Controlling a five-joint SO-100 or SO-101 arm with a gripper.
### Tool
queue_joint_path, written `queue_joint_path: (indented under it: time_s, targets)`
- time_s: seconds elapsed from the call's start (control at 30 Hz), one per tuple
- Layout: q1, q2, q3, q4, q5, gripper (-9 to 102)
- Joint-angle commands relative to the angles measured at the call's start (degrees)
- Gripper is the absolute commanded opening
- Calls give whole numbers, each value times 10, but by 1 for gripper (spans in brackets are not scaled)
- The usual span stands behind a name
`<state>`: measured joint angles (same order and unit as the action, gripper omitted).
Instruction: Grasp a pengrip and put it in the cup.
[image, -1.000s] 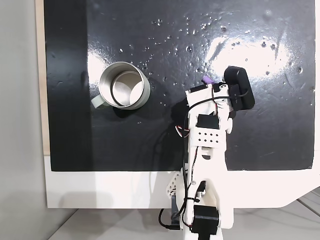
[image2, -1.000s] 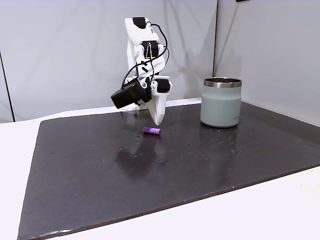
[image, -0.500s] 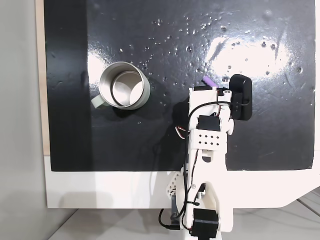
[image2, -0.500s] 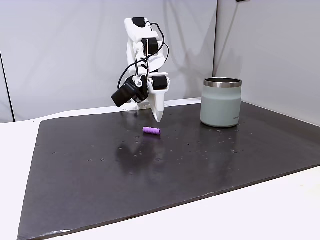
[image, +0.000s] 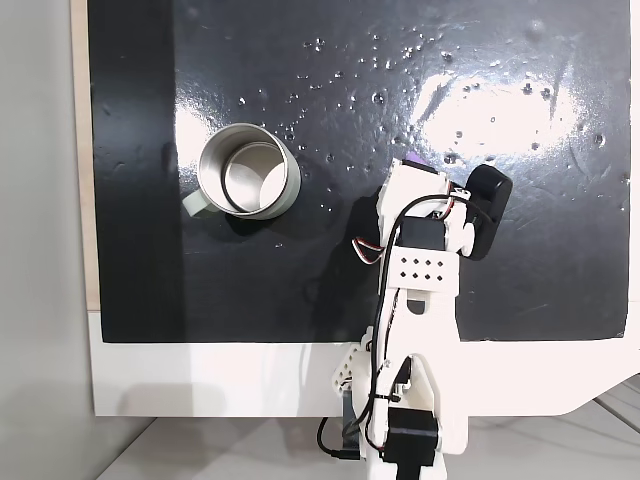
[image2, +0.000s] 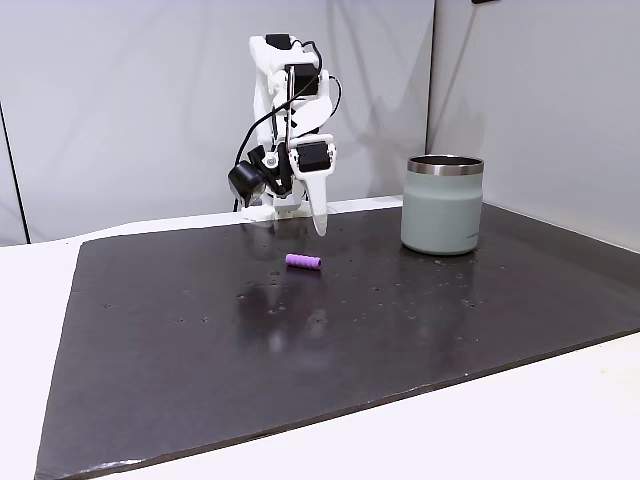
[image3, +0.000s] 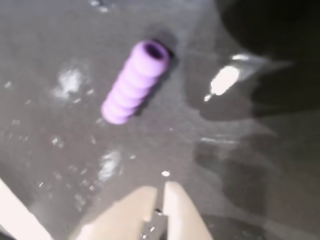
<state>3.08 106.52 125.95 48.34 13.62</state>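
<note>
The gripper (image3: 159, 200), its two fingertips nearly touching and nothing held, is seen hanging above the black mat (image2: 400, 330), with the purple pengrip (image3: 134, 82) lying at about 11 o'clock in the wrist view, well apart from the cup (image2: 442, 205).

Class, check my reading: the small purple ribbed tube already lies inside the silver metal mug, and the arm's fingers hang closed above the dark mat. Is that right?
Not quite. The small purple ribbed tube lies on the dark mat, well apart from the silver metal mug, as the fixed side view shows. The rest holds: the gripper hangs above the mat, its fingers closed together in the wrist view.
</note>
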Motion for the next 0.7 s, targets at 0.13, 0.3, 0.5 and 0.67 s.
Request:
queue_joint_path:
  time_s: [0.13, 0.3, 0.5, 0.67]
  targets:
    - [11, -47, -77, 41, 43, 16]
    - [21, -49, -98, 73, 41, 22]
    - [46, -55, -111, 98, 41, 24]
    - [62, -92, -134, 99, 64, 28]
